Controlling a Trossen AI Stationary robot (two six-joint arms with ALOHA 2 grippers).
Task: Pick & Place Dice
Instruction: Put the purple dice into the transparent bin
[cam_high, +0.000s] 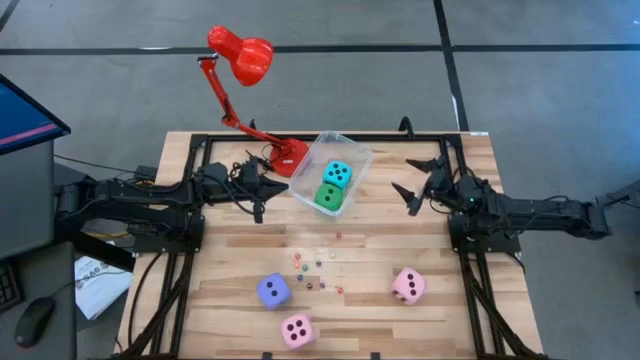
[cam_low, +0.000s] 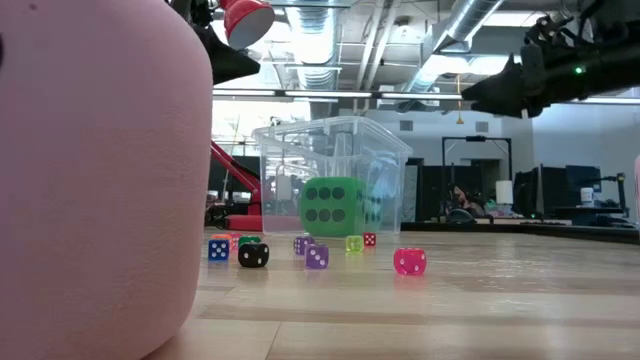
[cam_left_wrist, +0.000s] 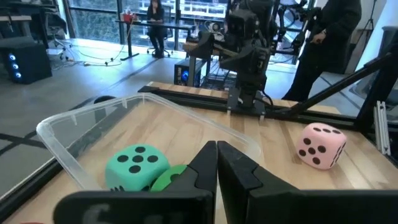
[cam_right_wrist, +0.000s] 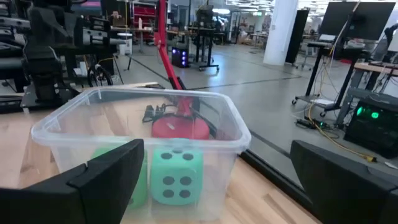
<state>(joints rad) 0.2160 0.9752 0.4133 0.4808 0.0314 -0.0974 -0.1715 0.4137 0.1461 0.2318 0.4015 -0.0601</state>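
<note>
A clear tub (cam_high: 352, 157) at the table's far middle holds a cyan die (cam_high: 337, 175) and a green die (cam_high: 329, 197). On the near half lie a purple-blue die (cam_high: 273, 291), one pink die (cam_high: 297, 330) and another pink die (cam_high: 407, 285). Several tiny dice (cam_high: 315, 265) are scattered between them and the tub. My left gripper (cam_high: 275, 185) hovers shut just left of the tub, with nothing between its fingers (cam_left_wrist: 216, 155). Right of the tub, my right gripper (cam_high: 405, 178) stands wide open facing it (cam_right_wrist: 217, 149) and touches nothing.
A red desk lamp (cam_high: 245, 55) stands with its base (cam_high: 285, 155) against the tub's far left corner. Black frame rails (cam_high: 190, 200) run along the table's sides. A person (cam_left_wrist: 329, 37) stands beyond the table's right side. Bare wood lies between the tub and the tiny dice.
</note>
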